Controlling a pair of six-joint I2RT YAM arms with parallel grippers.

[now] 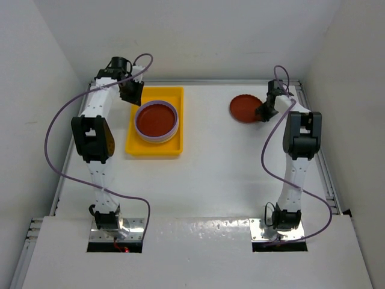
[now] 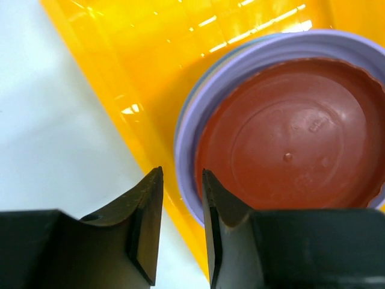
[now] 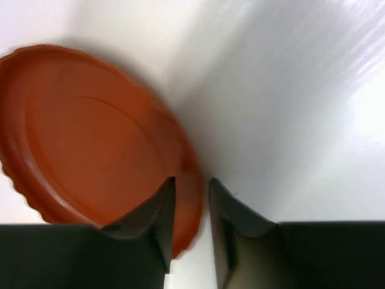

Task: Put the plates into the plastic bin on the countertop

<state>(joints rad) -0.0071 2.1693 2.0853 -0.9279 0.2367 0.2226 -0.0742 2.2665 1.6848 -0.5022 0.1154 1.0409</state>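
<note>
The bright yellow plastic bin (image 1: 138,146) stands on the white countertop (image 1: 222,174) at the back left. It holds a stack of plates, with a dark red plate (image 1: 155,119) on top inside a lavender plate's rim (image 1: 157,139). My left gripper (image 1: 132,96) hovers at the bin's far-left wall, slightly open and empty. In the left wrist view, the left gripper (image 2: 182,180) is above the bin wall (image 2: 120,72) and the lavender rim (image 2: 187,129). Another dark red plate (image 1: 243,108) lies on the countertop at the back right. My right gripper (image 1: 263,113) is open, and in the right wrist view (image 3: 191,186) its jaws straddle that plate's (image 3: 90,144) right rim.
A thin raised metal edge (image 1: 328,174) borders the countertop, with white walls close behind and beside it. Purple cables (image 1: 60,120) loop from both arms. The arm bases sit at the near edge.
</note>
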